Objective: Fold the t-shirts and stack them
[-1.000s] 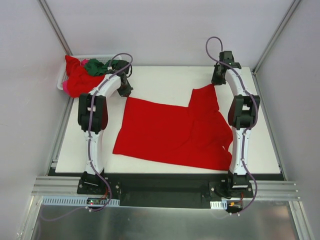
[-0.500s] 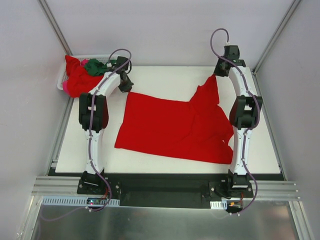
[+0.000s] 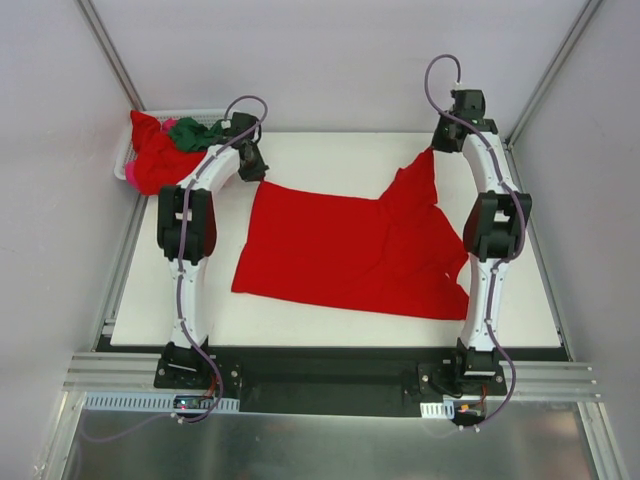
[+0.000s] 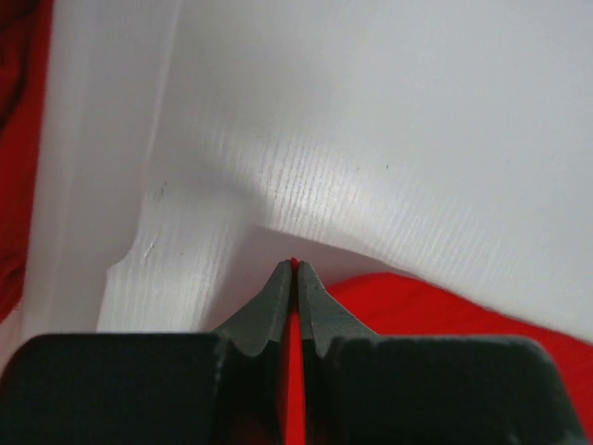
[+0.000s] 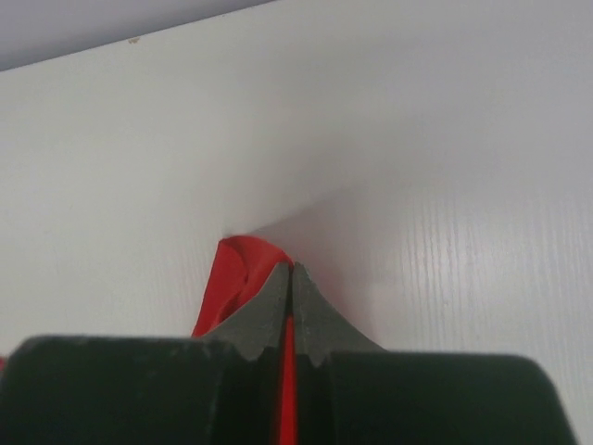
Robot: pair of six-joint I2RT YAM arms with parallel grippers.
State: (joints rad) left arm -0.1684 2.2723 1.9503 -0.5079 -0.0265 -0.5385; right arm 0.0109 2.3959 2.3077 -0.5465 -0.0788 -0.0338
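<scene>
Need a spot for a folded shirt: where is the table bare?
Bare: the far strip of table beyond the red t-shirt, and the near-left patch between the left arm and that shirt. Crowded: the middle, under the spread shirt, and the far-left basket heaped with t-shirts.

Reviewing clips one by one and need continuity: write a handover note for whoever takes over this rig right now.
Left gripper: jaws shut on the far left corner of the red t-shirt.
Right gripper: jaws shut on its far right corner.
The shirt lies spread across the table, unfolded; a red shirt and a dark green shirt sit heaped in the basket, far left.
Done: one shirt laid out. Left: fold it, then fold and stack the rest.
</scene>
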